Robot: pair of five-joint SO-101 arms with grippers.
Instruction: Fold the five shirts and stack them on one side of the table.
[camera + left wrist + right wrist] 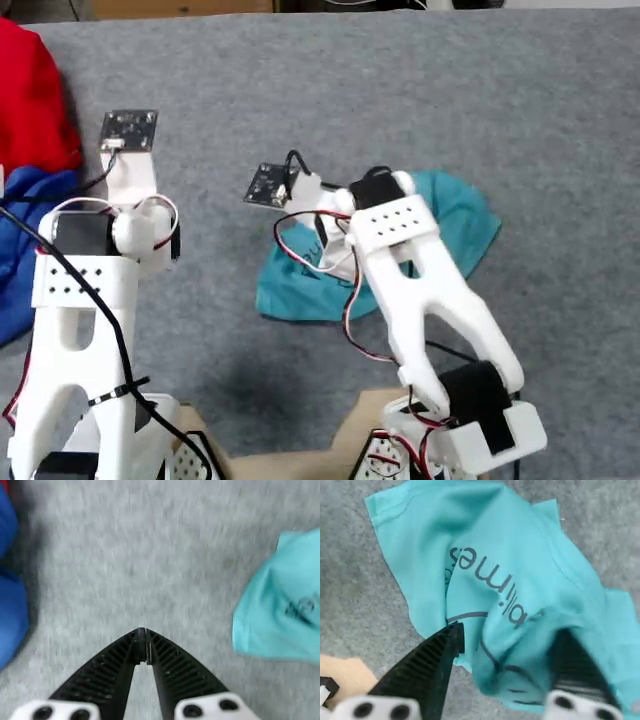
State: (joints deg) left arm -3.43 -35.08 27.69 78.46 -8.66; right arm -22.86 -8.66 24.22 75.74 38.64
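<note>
Three shirts lie on the grey table (420, 90): a teal shirt (465, 225), a blue shirt (22, 255) and a red shirt (30, 100).

1. Teal shirt. It lies crumpled near the middle of the table, directly under the wrist of the right arm (430, 290). In the right wrist view the cloth (520, 575) is bunched into loose folds with dark print facing up, and one hemmed edge rests on bare table.

2. Right gripper (510, 640). The jaws are spread wide. One black finger (437, 660) sits at the edge of the cloth and the other is on the far side of a raised fold, so the fold lies between the two. The fingers are not closed on the fabric.

3. Left gripper (142, 637). The jaws are clenched, with the ribbed fingertips meeting at a point, and nothing is held between them. It hangs over bare table, with the blue shirt (10, 610) to one side and the teal shirt (280, 600) to the other, both well apart from the tips.

4. Blue and red shirts. Both lie in a heap at the table edge beside the left arm (85, 290). The red one is farther from the arm bases, the blue one is nearer, and the two adjoin each other.
</note>
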